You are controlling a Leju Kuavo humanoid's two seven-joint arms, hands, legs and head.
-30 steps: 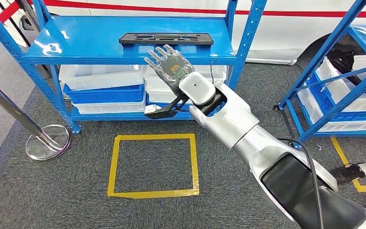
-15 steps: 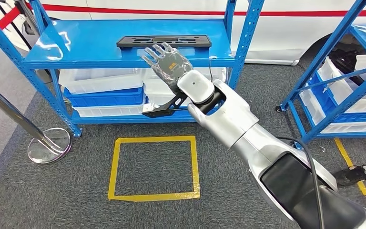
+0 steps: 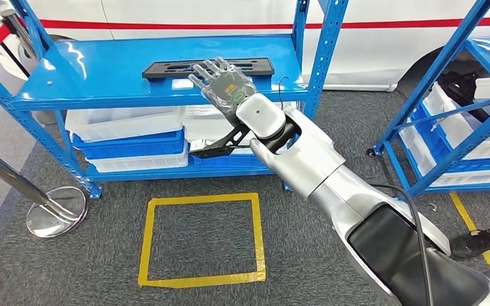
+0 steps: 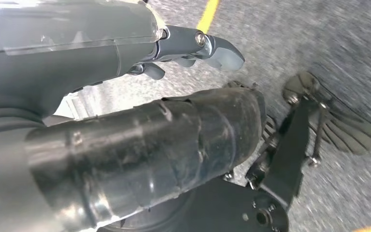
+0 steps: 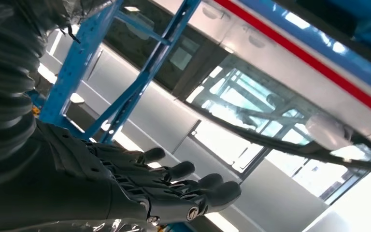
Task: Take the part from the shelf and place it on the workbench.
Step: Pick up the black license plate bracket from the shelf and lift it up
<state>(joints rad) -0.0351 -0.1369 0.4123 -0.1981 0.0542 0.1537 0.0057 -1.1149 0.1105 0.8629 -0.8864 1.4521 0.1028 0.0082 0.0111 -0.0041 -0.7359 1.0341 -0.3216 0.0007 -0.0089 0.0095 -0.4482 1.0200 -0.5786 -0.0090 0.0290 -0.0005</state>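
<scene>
Right robot hand (image 3: 224, 85) open, fingers spread, over part (image 3: 208, 66) on shelf (image 3: 102, 76); risk: nudging part backward off shelf.

Yellow tape square (image 3: 199, 239) on floor — stanchion base (image 3: 56, 211) beside.
</scene>
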